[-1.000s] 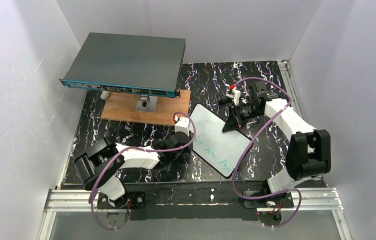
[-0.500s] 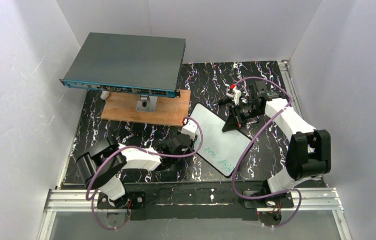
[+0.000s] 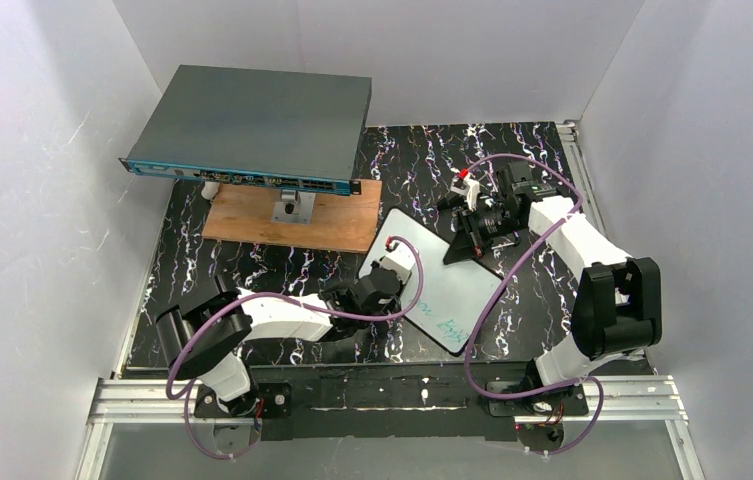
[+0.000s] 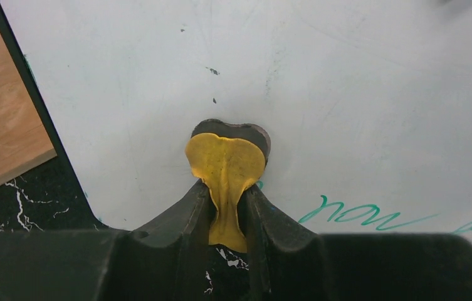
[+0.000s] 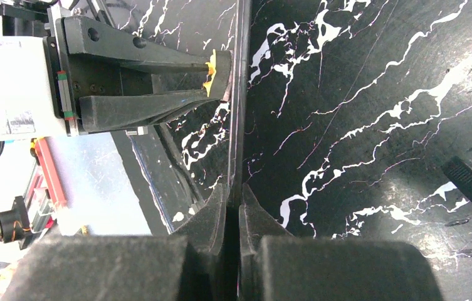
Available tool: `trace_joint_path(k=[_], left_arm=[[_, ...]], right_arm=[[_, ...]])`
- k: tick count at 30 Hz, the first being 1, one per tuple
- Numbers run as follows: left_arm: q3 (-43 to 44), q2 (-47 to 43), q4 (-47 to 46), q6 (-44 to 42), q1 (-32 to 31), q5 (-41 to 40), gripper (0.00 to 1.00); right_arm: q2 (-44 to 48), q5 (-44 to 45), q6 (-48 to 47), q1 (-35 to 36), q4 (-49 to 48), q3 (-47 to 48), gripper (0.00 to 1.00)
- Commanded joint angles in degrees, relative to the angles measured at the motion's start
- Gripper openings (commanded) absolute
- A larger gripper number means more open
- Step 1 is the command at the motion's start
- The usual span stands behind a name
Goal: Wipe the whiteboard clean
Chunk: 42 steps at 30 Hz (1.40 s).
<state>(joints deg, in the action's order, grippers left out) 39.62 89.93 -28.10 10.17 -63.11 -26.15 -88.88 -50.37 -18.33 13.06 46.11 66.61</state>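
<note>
1. Left wrist view: the left gripper [image 4: 227, 204] is pinched shut on a yellow eraser with a dark grey pad. The eraser's free end sticks out past the fingertips. Read this as the wiping pad: the protruding end lets eraser, not finger, meet the surface.
2. The eraser rests against the whiteboard [image 4: 358, 81], near the board's left edge. The surface ahead of it is almost clean, with only a few dark specks. The green writing [image 4: 346, 216] lies just right of the fingers, so judge the erasing as unfinished.
3. Right wrist view: the right gripper [image 5: 233, 204] is closed narrowly on the board's thin edge, seen edge-on. Treat this as a bracing hold that stops the board from sliding under wiping pressure.
4. Top external view: the board sits on the black marbled table [image 3: 252, 270] between the two arms. The right gripper holds its far right corner, and the left gripper works over its near left part. You cannot tell from these views whether the board lies flat or is propped.
5. The wooden plank [image 3: 262, 215] lies just beside the board's far left corner, with the grey box [image 3: 252, 120] mounted above it. Direct the next strokes toward the writing, away from the plank.
</note>
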Motion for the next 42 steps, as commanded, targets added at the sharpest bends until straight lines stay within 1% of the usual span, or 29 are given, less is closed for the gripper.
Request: trace_joint_path(k=[1, 4, 7, 12, 16, 17, 18, 21, 23, 29, 34, 36, 38, 42], left_arm=[[2.26, -0.14, 3.92, 5.02, 1.3, -6.74, 0.0], [-0.48, -1.09, 5.75, 9.39, 3.35, -9.18, 0.0], [-3.37, -1.41, 6.61, 11.8, 4.31, -10.49, 0.0], [-6.9, -0.56, 6.31, 14.17, 5.59, -10.53, 0.0], [-8.49, -0.99, 5.5, 14.28, 5.91, -9.43, 0.0], [-8.61, -1.18, 4.74, 13.75, 5.97, -8.83, 0.0], [-9.19, -1.71, 2.61, 12.68, 5.98, -6.48, 0.0], [-11.79, -2.74, -6.93, 8.88, 5.9, 0.48, 0.0], [-11.62, -3.03, -10.42, 7.01, 5.7, 3.77, 0.0], [-8.75, -1.57, -18.65, 3.05, 4.35, 8.84, 0.0], [-7.41, 1.37, -25.49, 2.13, 3.98, 13.11, 0.0], [-7.85, 1.35, -28.13, 1.81, 3.8, 14.18, 0.0], [-8.78, 0.43, -28.81, 1.64, 3.76, 13.94, 0.0], [-13.14, -2.64, -27.17, 0.19, 3.79, 8.95, 0.0]], right_arm=[[-0.7, -8.87, -6.01, 3.64, 1.18, 0.19, 0.01], [-0.67, -8.87, -6.1, 3.64, 1.28, 0.12, 0.01], [-0.42, -8.87, -6.11, 3.64, 1.33, 0.19, 0.01], [-0.42, -9.04, -6.19, 3.73, 1.47, 0.19, 0.01], [-0.3, -9.13, -6.36, 3.73, 1.7, 0.27, 0.01], [-0.32, -9.18, -6.37, 3.73, 1.7, 0.22, 0.01], [-0.33, -9.22, -6.37, 3.73, 1.71, 0.17, 0.01], [-0.45, -9.31, -6.54, 3.73, 1.75, 0.27, 0.01], [-0.52, -9.39, -6.59, 3.73, 1.79, 0.28, 0.01], [-0.85, -10.17, -6.88, 4.04, 2.04, 0.22, 0.01], [-1.52, -11.97, -6.98, 3.99, 2.35, 0.29, 0.01], [-1.99, -12.28, -6.99, 4.19, 2.53, 0.45, 0.01], [-2.13, -12.21, -6.99, 4.25, 2.5, 0.45, 0.01], [-2.2, -12.21, -7.07, 4.34, 2.57, 0.45, 0.01]])
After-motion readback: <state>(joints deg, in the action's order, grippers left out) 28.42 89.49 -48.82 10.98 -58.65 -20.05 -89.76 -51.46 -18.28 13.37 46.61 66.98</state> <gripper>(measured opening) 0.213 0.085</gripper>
